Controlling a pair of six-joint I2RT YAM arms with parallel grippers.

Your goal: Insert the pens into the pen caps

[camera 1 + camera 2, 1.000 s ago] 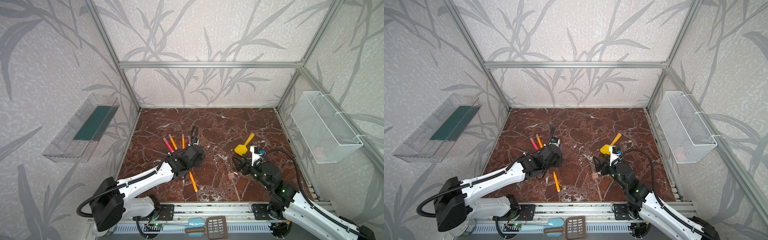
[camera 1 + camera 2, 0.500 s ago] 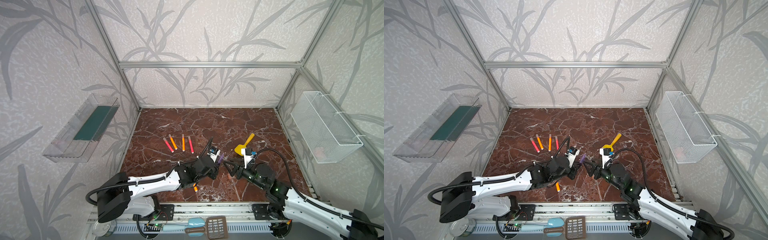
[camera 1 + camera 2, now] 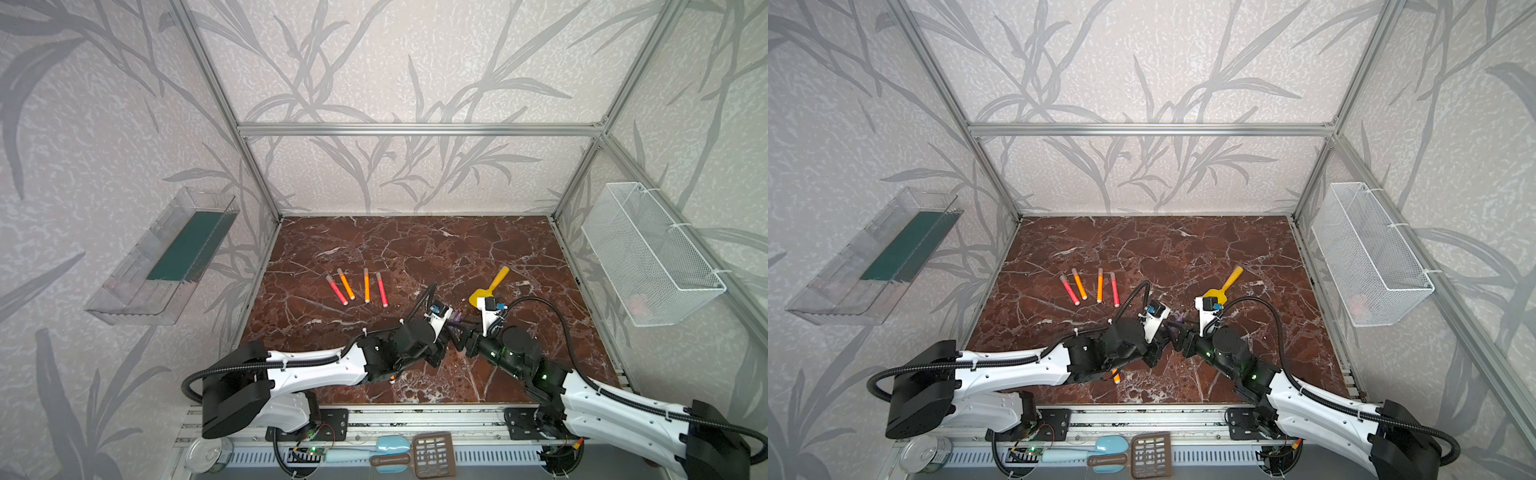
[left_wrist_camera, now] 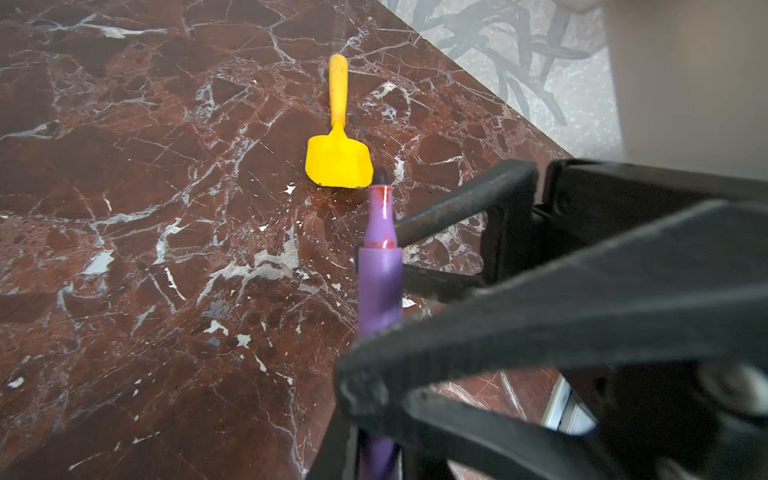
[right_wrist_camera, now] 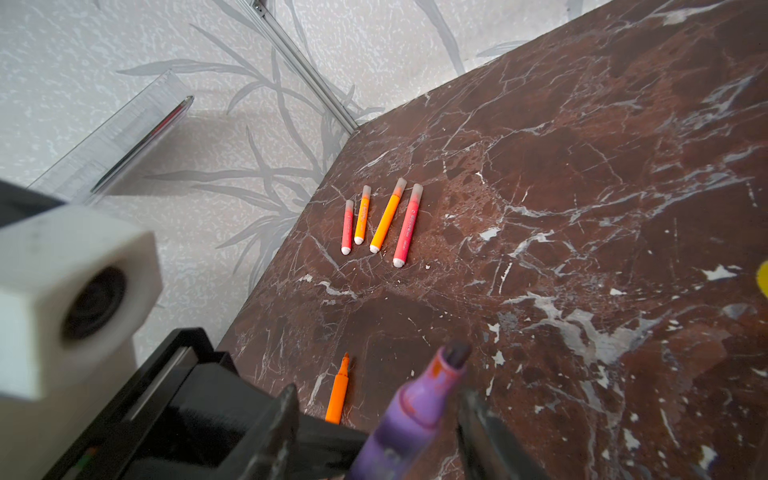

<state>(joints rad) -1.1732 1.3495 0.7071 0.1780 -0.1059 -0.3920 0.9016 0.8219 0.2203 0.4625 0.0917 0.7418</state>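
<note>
**Left gripper offering the purple pen, nib end out**

In the left wrist view, the left gripper (image 4: 374, 417) is clamping hard on the purple pen (image 4: 380, 286); it is gripping low on the barrel, so the bare dark nib is sticking out free above the table (image 4: 145, 249); the right gripper (image 4: 401, 254) is sitting with a finger either side of the pen's neck; the yellow spatula (image 4: 338, 162) is lying beyond, out of the way.

In the right wrist view, those right jaws are standing apart, with gaps showing on both sides of the pen; to my eye this is a handover or re-grip being set up; four capped pens (image 5: 386, 220) are lying in a row near the table's corner, pale caps (image 5: 400, 185) on, likely parked as finished; an uncapped orange pen (image 5: 337, 395) is waiting close by.

In both top views, the two grippers are meeting mid-table near the front; the orange pen is peeking from under the left arm; no loose cap is showing anywhere.
</note>
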